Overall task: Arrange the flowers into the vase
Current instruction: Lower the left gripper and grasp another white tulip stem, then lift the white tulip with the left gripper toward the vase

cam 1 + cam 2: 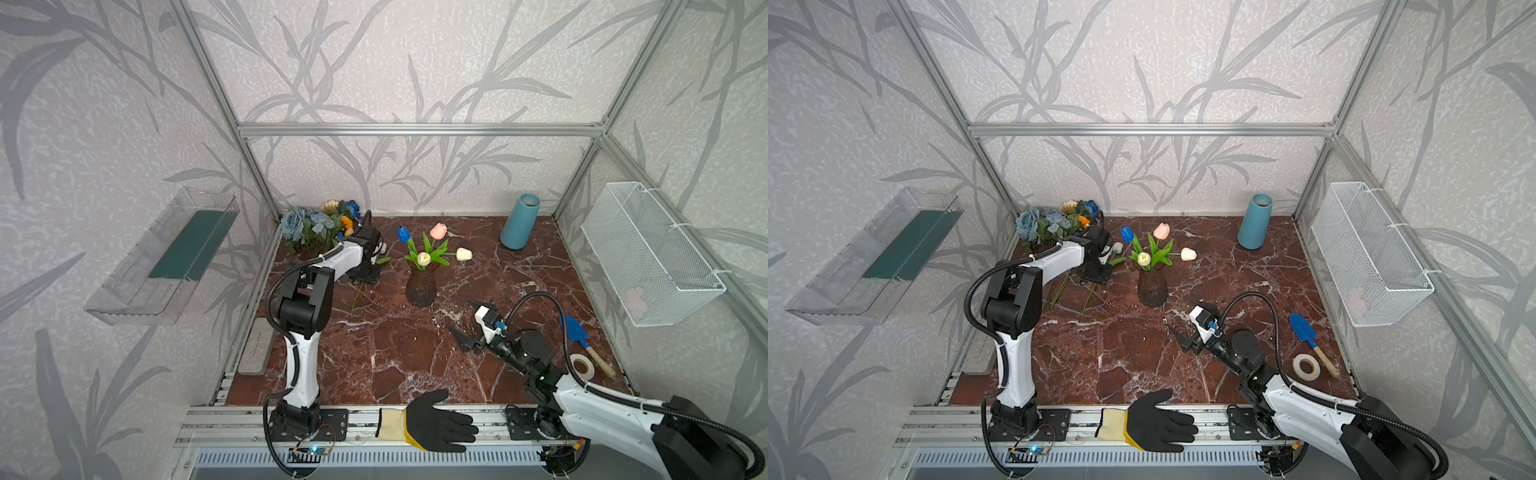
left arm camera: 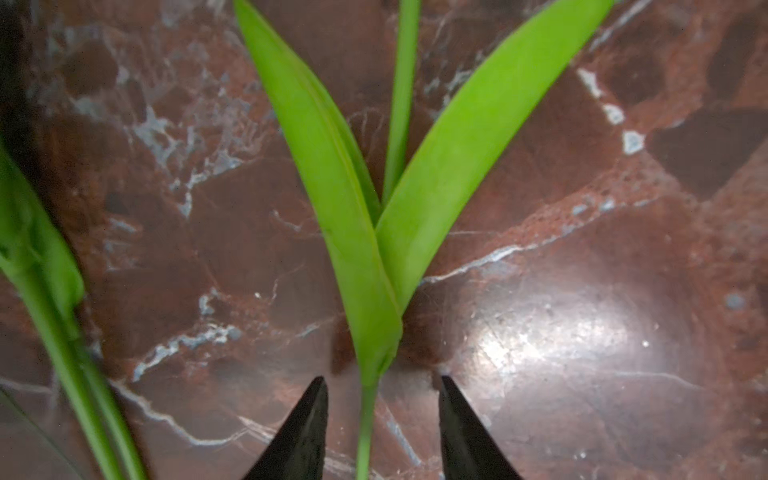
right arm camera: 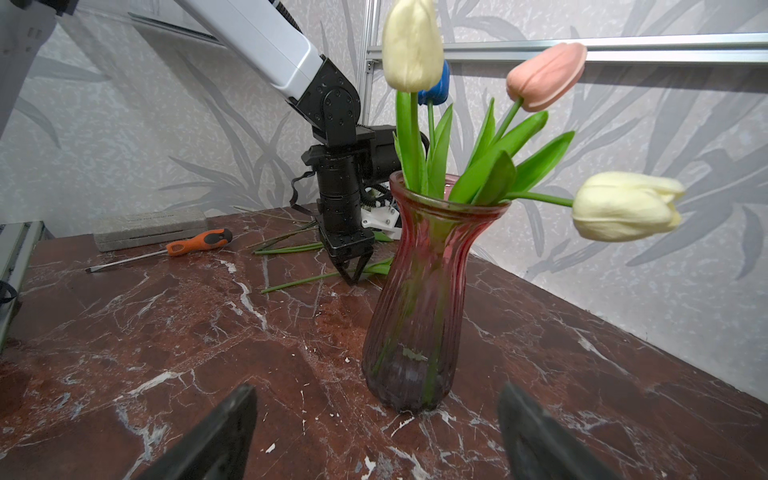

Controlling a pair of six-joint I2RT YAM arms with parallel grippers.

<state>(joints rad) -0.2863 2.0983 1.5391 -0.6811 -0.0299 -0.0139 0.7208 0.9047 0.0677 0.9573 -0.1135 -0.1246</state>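
Four tulips (image 3: 478,166) are standing in the vase (image 3: 419,299); the left gripper (image 2: 381,379) is straddling a loose stem (image 2: 365,428) on the table (image 2: 582,291), jaws narrowly apart, seemingly to pinch it, while the right gripper (image 1: 461,314) is idling wide open nearby

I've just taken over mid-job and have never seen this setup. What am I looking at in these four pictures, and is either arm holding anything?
Two robot arms, left and right, work at a marble table. Both top views look down on the whole scene; each wrist view looks out past one arm's tool. The left tool is open, straddling a loose green stem lying on the table, not gripping it. The right tool is open and empty, facing the glass vase, which holds four tulips. More flowers lie in the back corner. Also there: a blue vase, trowel, tape roll, screwdriver, and a glove on the front rail.
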